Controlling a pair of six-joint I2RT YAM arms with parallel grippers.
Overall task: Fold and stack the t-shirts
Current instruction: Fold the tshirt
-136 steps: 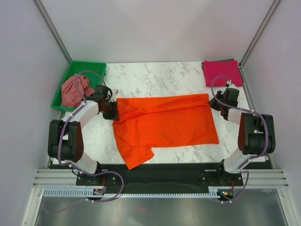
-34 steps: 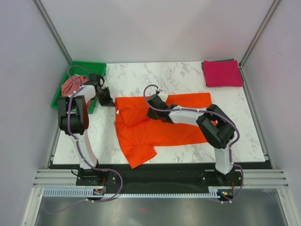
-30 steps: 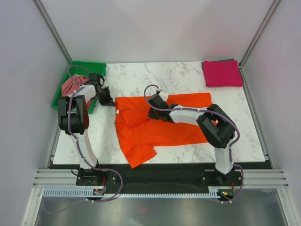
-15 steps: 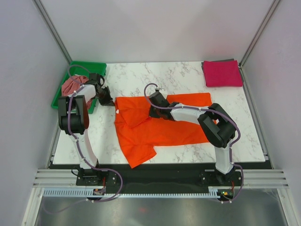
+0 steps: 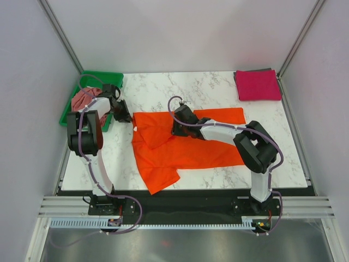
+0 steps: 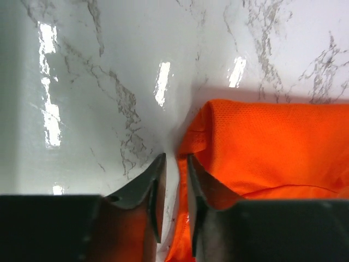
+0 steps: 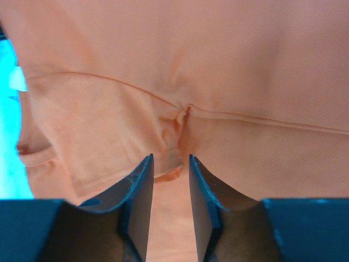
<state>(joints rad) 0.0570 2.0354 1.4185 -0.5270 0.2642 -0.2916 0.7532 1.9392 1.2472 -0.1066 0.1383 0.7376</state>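
Note:
The bright orange t-shirt (image 5: 202,153) lies spread across the middle of the marble table, with one sleeve pointing toward the near edge. My left gripper (image 5: 129,118) sits at the shirt's far left corner. In the left wrist view its jaws (image 6: 175,157) stand slightly apart, with the orange edge (image 6: 262,142) running into the gap. My right gripper (image 5: 175,130) is over the shirt's far middle, its jaws (image 7: 170,157) open over a seam and a small hem fold (image 7: 218,71). A magenta-pink t-shirt (image 5: 257,84) lies folded at the far right corner. A dusty rose t-shirt (image 5: 82,101) is bunched in the tray.
A green plastic tray (image 5: 103,76) stands at the far left, just behind my left arm. Grey walls with metal posts close in the table on three sides. A black rail runs along the near edge where the arm bases sit.
Both grippers were shut a second ago and now have their jaws parted. Earlier, the right arm swung from the shirt's far right corner to its middle.

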